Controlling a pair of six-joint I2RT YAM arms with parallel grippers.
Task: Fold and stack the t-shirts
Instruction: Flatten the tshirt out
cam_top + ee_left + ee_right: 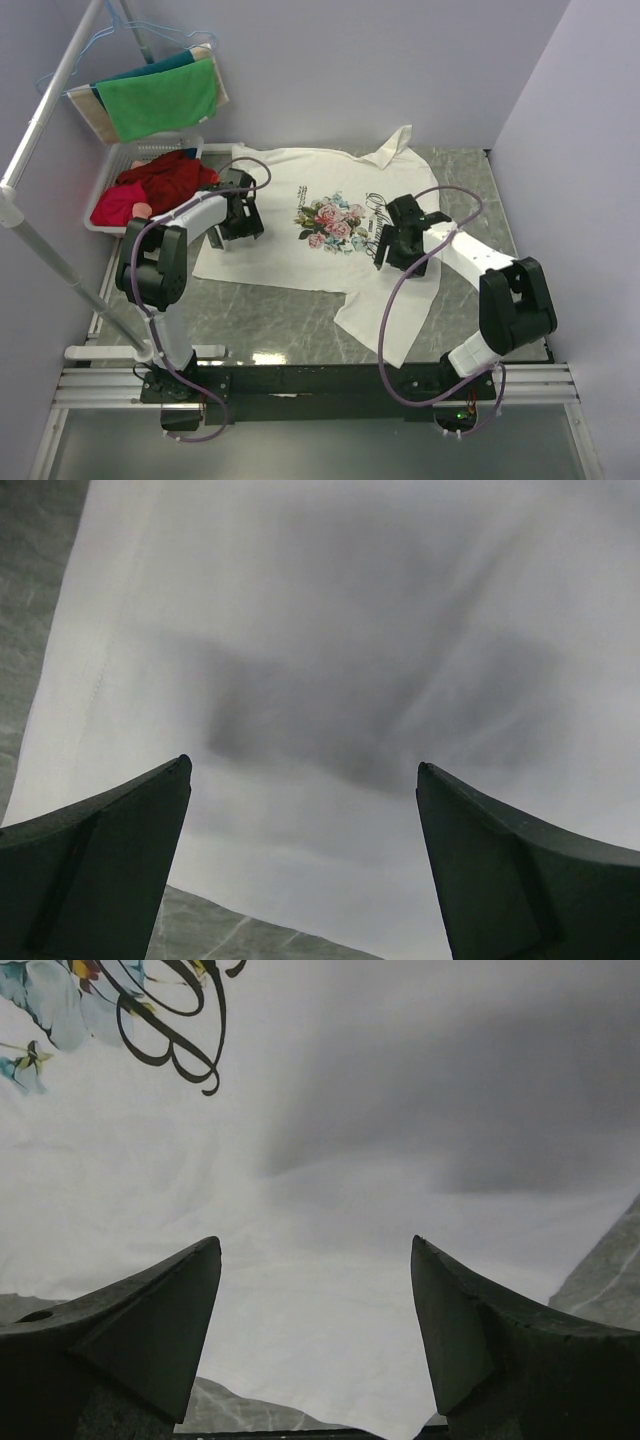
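T-shirt (300,190) flat on the table (280,315), basket (112,165) to its left, cloths (155,100) behind the basket.

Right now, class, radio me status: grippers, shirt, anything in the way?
Left gripper open, right gripper open. White floral-print cotton t-shirt unfolded beneath both, unheld. No obstruction seen.

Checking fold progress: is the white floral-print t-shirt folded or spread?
Spread: the white floral-print t-shirt lies flat, print up, sleeves out, on the grey marble table.

white arms (190,215) w/ black joints, purple cables (381,345), dark wedge fingers (100,870).
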